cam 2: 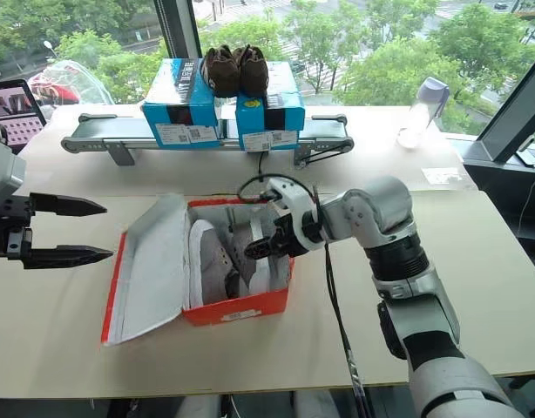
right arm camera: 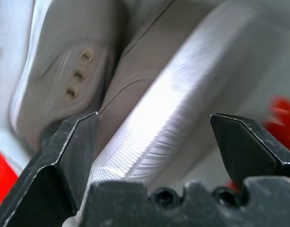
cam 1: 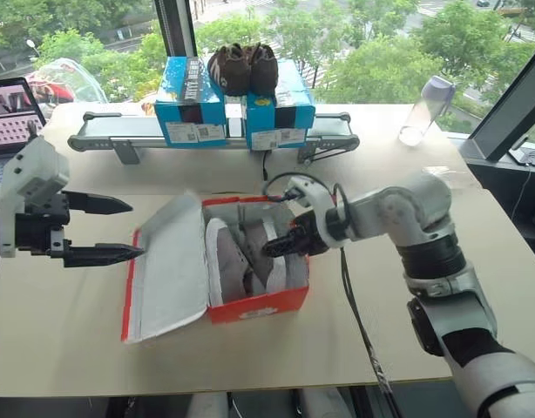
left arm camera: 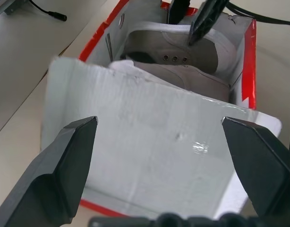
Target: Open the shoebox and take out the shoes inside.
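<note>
shoebox (cam 1: 254,305): on table (cam 1: 67,340), lid folded back flat to the robot's left | inside: shoes (cam 1: 250,257) on their sides, soles showing | right gripper (cam 1: 279,246): fingers spread, reaching into box over a shoe | left gripper (cam 1: 111,228): spread wide, empty, beside lid

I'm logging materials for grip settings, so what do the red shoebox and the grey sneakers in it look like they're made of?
The shoebox: likely cardboard, red outside and matte white inside, its opened lid lying flat. The shoes: grey-mauve uppers that look like canvas or soft fabric, with small eyelets; soles white and ribbed, probably rubber.
</note>
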